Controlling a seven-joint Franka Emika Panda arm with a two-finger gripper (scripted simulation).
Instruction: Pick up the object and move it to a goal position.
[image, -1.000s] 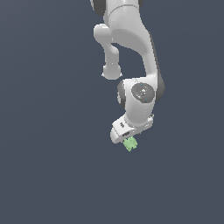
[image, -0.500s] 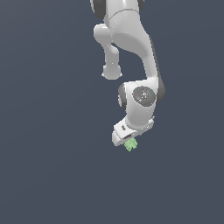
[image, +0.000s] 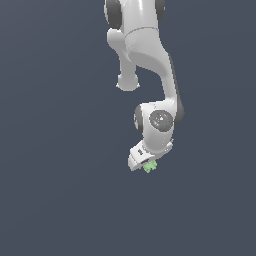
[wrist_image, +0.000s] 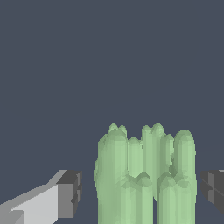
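Observation:
The object (image: 150, 166) is a tiny light-green jagged lump showing just under the white gripper head in the exterior view. In the wrist view the object (wrist_image: 144, 175) fills the space between my two dark fingertips, one pad (wrist_image: 71, 192) on one side and the other pad (wrist_image: 214, 184) on the opposite side. A narrow gap shows between each pad and the lump. My gripper (image: 145, 163) is open around the object, straddling it without touching.
The white arm (image: 145, 50) reaches down from the top of the exterior view. All around is a plain dark grey-blue ground (image: 60, 200) with no other objects or edges in view.
The arm's wrist and gripper head have come down toward the object, which has stayed where it was.

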